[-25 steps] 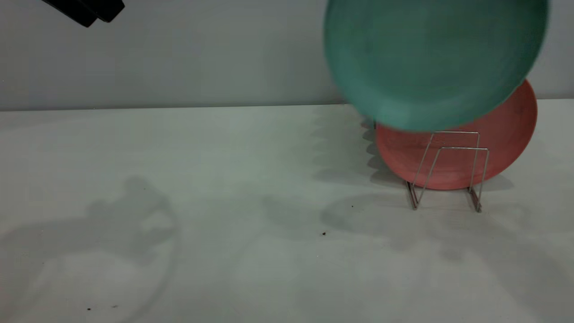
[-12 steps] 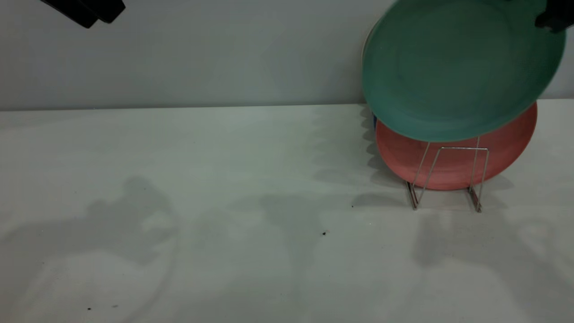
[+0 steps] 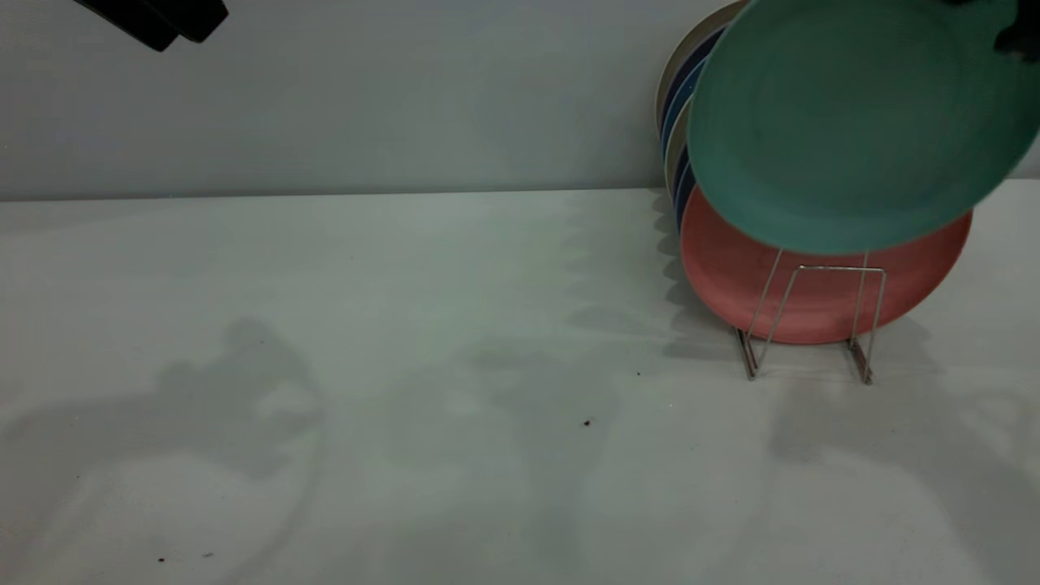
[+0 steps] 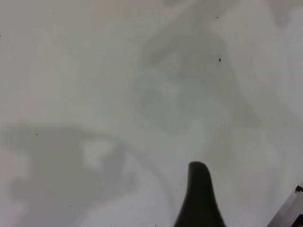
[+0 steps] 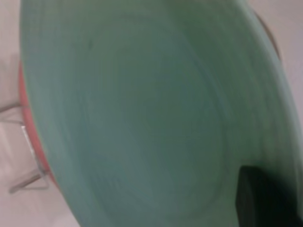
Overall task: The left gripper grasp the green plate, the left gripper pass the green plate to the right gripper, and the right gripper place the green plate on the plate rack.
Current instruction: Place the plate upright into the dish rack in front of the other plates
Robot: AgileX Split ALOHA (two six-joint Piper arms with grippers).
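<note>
Change since earlier frames: green plate (image 3: 853,122) has been carried rightward across the exterior view and somewhat lower, so that the edges of more racked plates are now uncovered at its left
Right gripper (image 3: 1022,32): seen only as a dark shape at the upper right edge of the exterior view, laid over the plate's upper right rim; in the right wrist view one black finger (image 5: 258,196) is pressed against the plate's inner face near the rim, and the plate is pinched by it
Green plate: held in the air below and to the left of the right gripper, tilted with its hollow face toward the exterior camera; its lower rim is overlapped with the top of the salmon-pink plate (image 3: 812,284)
Plate rack (image 3: 812,325): stood on the table (image 3: 406,366) below the held plate, well under the right gripper; its wire loops are seen in front of the pink plate
Other racked plates (image 3: 678,106): cream and dark blue edges are lined up behind the green plate
Left gripper (image 3: 158,18): parked at the upper left corner of the exterior view, well apart from the plate; whether its fingers are spread cannot be told, as only one dark fingertip (image 4: 199,198) is shown above the bare table in the left wrist view
</note>
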